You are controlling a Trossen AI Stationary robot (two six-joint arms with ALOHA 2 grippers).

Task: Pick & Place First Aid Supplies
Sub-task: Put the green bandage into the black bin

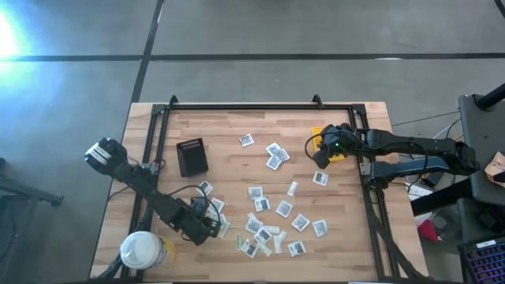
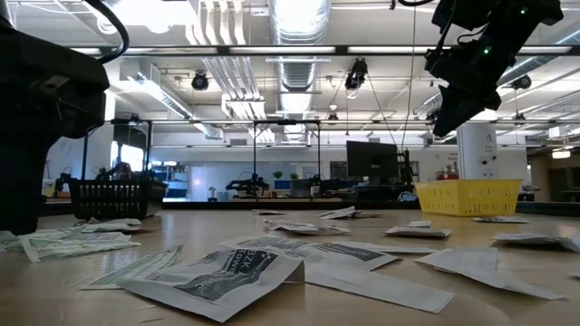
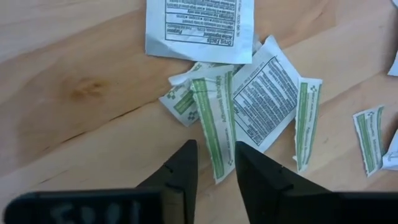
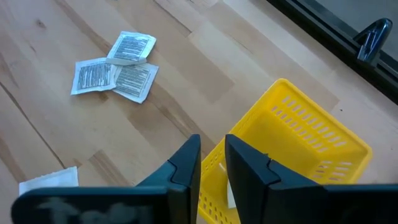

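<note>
Several first aid supplies lie flat and scattered on the wooden table: white square packets and narrow white-green strips. My left gripper points down at the near left cluster, by the table's near edge. It is open, with one fingertip on either side of the end of a white-green strip that lies partly across a printed packet. My right gripper hangs above the small yellow bin at the far right. Its fingers are a narrow gap apart with nothing between them.
A black tray sits at the far left of the packets. A round white-lidded yellow tub stands at the near left corner, close to my left arm. A black metal frame runs around the table. Three packets lie beside the bin.
</note>
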